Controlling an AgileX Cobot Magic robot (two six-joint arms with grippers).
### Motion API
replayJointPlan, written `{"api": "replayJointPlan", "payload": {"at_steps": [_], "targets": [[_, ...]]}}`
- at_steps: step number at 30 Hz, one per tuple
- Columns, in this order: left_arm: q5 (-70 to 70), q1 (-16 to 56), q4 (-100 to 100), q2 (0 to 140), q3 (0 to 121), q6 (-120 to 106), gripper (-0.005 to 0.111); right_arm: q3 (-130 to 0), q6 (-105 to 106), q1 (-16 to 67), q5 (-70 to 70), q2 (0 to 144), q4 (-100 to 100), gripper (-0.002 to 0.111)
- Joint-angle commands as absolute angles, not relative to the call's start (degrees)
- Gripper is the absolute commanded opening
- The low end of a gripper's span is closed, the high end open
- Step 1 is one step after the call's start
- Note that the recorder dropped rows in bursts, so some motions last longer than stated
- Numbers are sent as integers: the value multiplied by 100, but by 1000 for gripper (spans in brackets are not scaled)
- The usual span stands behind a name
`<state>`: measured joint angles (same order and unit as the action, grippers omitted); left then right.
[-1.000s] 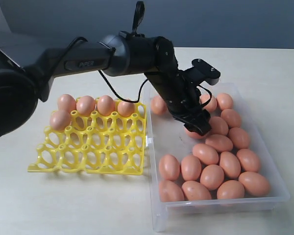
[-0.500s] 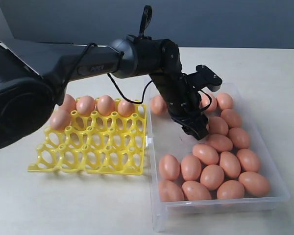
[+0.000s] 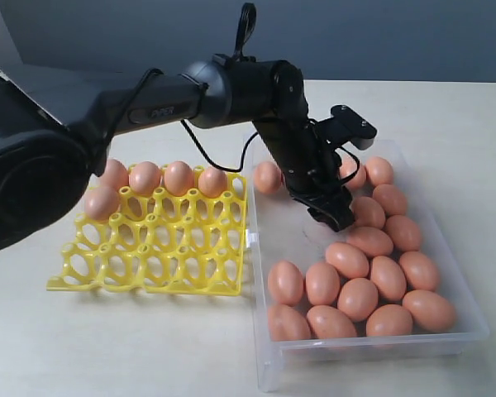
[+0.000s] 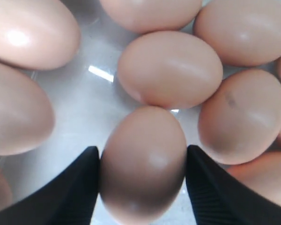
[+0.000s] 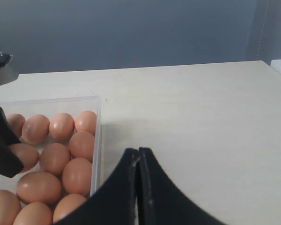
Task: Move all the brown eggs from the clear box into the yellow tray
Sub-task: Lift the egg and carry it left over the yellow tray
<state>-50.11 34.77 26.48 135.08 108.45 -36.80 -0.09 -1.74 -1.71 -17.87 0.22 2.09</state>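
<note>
My left gripper [image 3: 334, 212] is down inside the clear box [image 3: 372, 348], near its middle. In the left wrist view the left gripper [image 4: 143, 150] is shut on one brown egg [image 4: 143, 174], with both black fingers [image 4: 79, 187] against its sides. In the exterior view that egg is hidden behind the fingers. Several more brown eggs [image 3: 357, 298] lie in the box around it. The yellow tray [image 3: 161, 248] sits left of the box with several eggs [image 3: 178, 177] along its far edge. My right gripper [image 5: 138, 152] is shut and empty, above the bare table beside the box rim [image 5: 97, 136].
The beige table [image 3: 430, 116] stretches behind and right of the box. One egg [image 3: 267, 177] lies at the box's far left corner. The left arm [image 3: 231, 87] reaches across above the tray's far side. The tray's front rows of cups [image 3: 149, 269] hold nothing.
The left arm has barely moved. The egg that showed under its fingers a second ago is now hidden behind them. Nothing else has moved.
</note>
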Motion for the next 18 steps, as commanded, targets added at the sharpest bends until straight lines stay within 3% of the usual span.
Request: {"api": "replayJointPlan", "payload": {"at_steps": [1,10,18], "targets": [[-5160,3408,2768,13034,10898,-3466,0,0,-148,-170,-1749,0,204,-1],[-6815,3382,-1269,11601,10898,-2129,0,0,-148,-170,-1749,0,204,-1],[-6996,2854,367,10990,10410,-1488,0,0,-148,-170,-1749,0,204,-1]]}}
